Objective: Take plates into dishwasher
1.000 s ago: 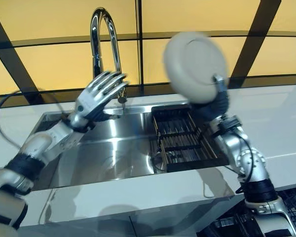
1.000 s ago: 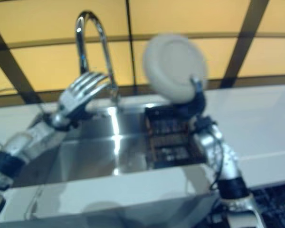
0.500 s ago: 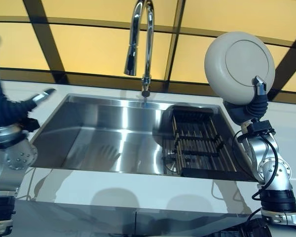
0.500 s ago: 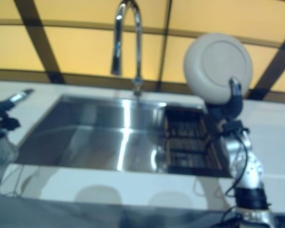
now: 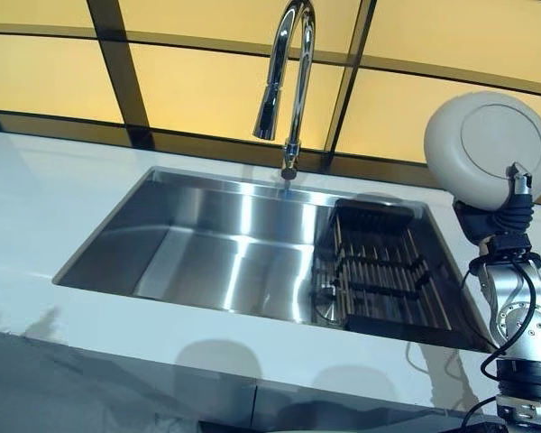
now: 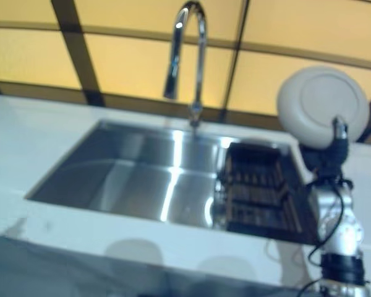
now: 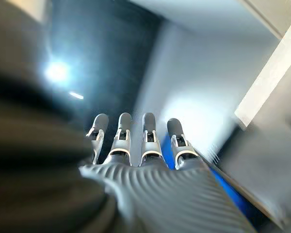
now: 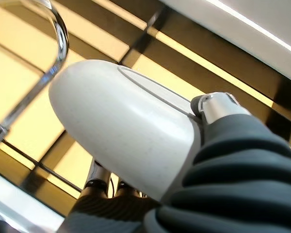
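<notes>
The right hand is clamped on the round off-white plate, held upright above the white worktop beside the black ribbed drying rack; carry it level-edged, thumb firm, while the left hand, fingers straight, stays clear.

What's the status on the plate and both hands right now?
Right robot hand gripping white plate, held upright beside the sink's black rack. Left robot hand empty, fingers straight, away from the sink. Nothing blocking.

Head cameras above sink
</notes>
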